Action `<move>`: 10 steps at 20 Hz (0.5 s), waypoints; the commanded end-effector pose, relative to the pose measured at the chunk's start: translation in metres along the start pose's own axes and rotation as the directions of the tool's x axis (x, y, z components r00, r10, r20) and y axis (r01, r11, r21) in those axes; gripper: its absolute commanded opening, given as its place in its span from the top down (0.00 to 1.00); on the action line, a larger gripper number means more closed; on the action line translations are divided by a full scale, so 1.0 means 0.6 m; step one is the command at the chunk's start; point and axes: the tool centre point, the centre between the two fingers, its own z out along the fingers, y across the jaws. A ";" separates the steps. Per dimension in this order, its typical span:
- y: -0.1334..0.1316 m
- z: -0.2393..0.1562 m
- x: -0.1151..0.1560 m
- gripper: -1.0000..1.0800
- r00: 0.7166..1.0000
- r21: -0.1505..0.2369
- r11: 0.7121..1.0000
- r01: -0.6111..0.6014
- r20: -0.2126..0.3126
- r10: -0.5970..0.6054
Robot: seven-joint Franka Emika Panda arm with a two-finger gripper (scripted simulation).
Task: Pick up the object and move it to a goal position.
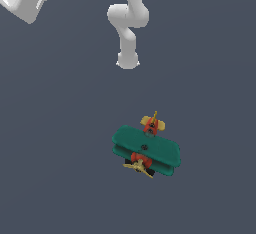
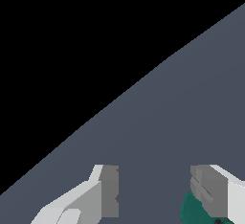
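Teal wings catch the eye first: the toy biplane (image 1: 145, 150) sits upright on the grey desk (image 1: 60, 143), a little toward the exterior view's lower right of centre, nowhere near any edge or corner that shows. Its yellow propeller faces the bottom of that view and its tail fins point back toward the arm's base (image 1: 128, 59). Nothing touches it. Over in the wrist view, the gripper (image 2: 155, 194) hangs with its fingers spread wide and bare desk between them, nothing held. A sliver of teal wing (image 2: 190, 209) peeks from behind one finger (image 2: 213, 192), so the claw is off to one side of the plane, not yet straddling it. I'd judge this as the approach stage. No goal marker shows anywhere.
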 end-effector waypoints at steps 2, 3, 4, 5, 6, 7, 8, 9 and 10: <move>0.024 -0.003 -0.005 0.38 0.999 0.020 1.000 -0.021 -0.028 0.021; 0.031 -0.004 -0.007 0.38 0.999 0.026 0.999 -0.027 -0.036 0.028; 0.039 -0.004 -0.009 0.38 0.998 0.031 0.999 -0.034 -0.043 0.035; 0.047 -0.004 -0.012 0.38 0.998 0.036 0.999 -0.040 -0.050 0.042; 0.054 -0.004 -0.014 0.38 0.997 0.041 0.998 -0.047 -0.056 0.050; 0.063 -0.003 -0.018 0.38 0.996 0.046 0.997 -0.055 -0.063 0.058; 0.071 -0.002 -0.021 0.38 0.995 0.051 0.997 -0.062 -0.069 0.066; 0.079 -0.001 -0.025 0.38 0.995 0.056 0.996 -0.070 -0.074 0.074; 0.088 0.000 -0.029 0.38 0.993 0.061 0.995 -0.077 -0.080 0.082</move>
